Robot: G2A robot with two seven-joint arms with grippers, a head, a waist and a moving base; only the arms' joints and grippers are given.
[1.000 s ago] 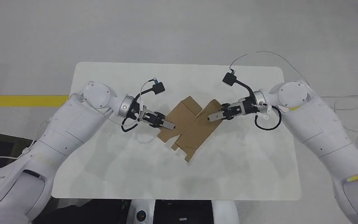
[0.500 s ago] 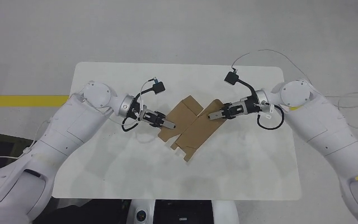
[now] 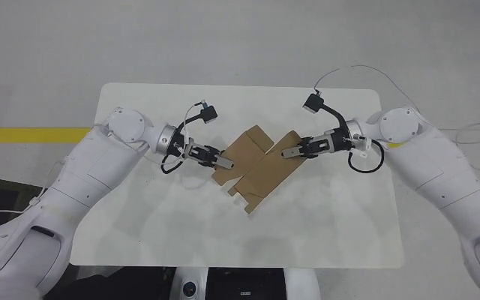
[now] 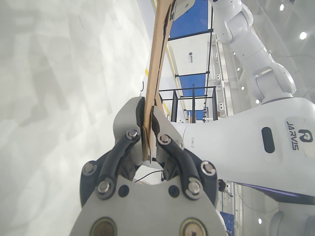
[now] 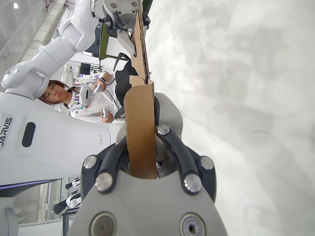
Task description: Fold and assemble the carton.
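Two opposite carton edges clamped over table: left tool, right tool.

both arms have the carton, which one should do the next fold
Right, probably. The right gripper pinches an end flap of the flat brown cardboard carton, angled off the rest; the left gripper clamps the opposite edge, fit to anchor.

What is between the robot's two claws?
The flat brown carton. In the top view it stretches from the left gripper to the right gripper, and each gripper is shut on one edge of it.
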